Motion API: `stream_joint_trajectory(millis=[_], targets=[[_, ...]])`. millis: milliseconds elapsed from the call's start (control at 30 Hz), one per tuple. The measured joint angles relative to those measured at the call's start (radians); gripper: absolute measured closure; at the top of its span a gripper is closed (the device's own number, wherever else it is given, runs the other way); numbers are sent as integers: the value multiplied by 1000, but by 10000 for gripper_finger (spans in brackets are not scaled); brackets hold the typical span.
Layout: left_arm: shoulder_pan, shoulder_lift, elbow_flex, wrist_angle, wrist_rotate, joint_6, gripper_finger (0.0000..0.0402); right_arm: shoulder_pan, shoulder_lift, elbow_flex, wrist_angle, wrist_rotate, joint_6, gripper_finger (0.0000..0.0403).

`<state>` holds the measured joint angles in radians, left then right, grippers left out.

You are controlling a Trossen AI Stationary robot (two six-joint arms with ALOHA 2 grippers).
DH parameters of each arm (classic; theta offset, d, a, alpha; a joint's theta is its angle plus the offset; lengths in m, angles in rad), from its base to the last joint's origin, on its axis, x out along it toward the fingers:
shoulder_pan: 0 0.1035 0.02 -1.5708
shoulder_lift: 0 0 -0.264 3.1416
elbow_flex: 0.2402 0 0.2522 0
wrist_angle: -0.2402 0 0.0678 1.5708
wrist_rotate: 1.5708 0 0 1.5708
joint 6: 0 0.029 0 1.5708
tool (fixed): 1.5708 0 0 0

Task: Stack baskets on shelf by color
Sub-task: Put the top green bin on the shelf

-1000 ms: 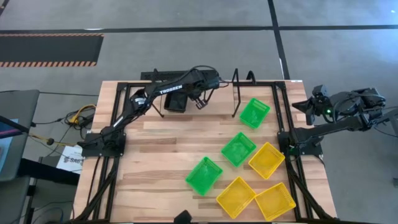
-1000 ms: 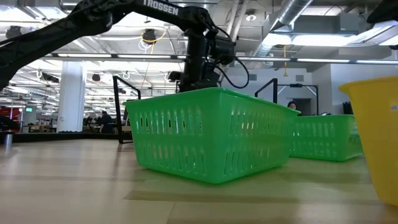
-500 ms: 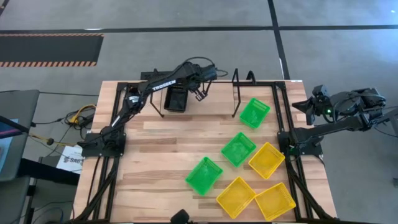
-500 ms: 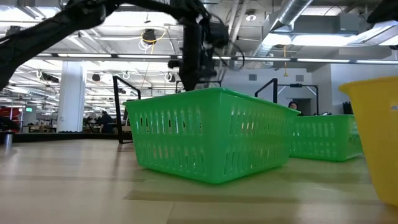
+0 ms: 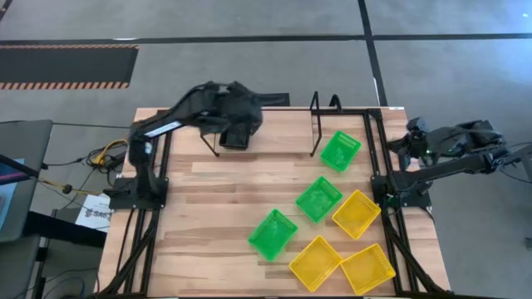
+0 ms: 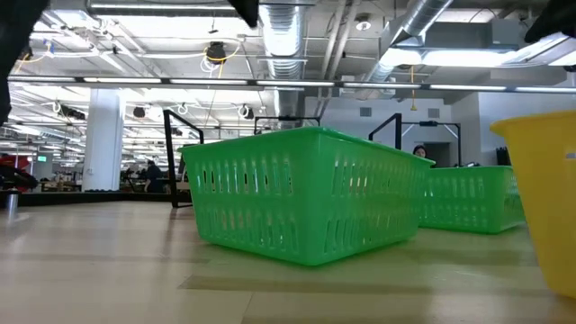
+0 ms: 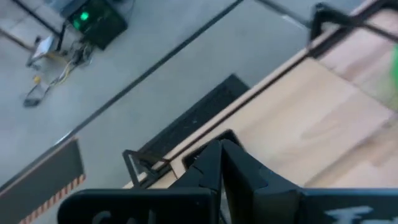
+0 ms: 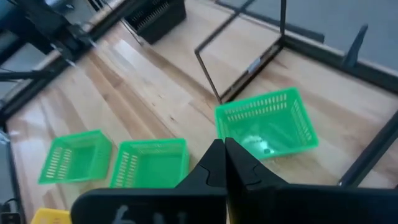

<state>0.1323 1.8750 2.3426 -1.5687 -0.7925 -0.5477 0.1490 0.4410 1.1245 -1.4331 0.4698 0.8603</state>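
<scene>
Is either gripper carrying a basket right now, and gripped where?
No. The left gripper and right gripper are both shut on nothing.

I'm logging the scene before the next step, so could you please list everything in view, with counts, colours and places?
Black basket: at least one, black, on the shelf's left end.
Green baskets: three, bright green, on the table right of centre.
Yellow baskets: three, yellow, at the table's near right.
Shelf: one, light wood with black wire uprights, along the table's far edge.
Table: one, light wood.
Left gripper: shut, above the shelf's left end.
Right gripper: shut, off the table's right side.
</scene>
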Motion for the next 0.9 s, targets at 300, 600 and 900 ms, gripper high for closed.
stream_joint_trajectory(millis=[300, 600, 900], targets=[[-250, -55, -12, -3, -199, -137, 401, 0, 24, -171, -4, -103, 210, 398], [-387, -58, -194, -1, -165, -360, 402, 2, 32, -203, 5, -156, 202, 398], [-459, -59, -583, 68, 227, -627, 401, 2, 30, -203, 6, -189, 155, 399]])
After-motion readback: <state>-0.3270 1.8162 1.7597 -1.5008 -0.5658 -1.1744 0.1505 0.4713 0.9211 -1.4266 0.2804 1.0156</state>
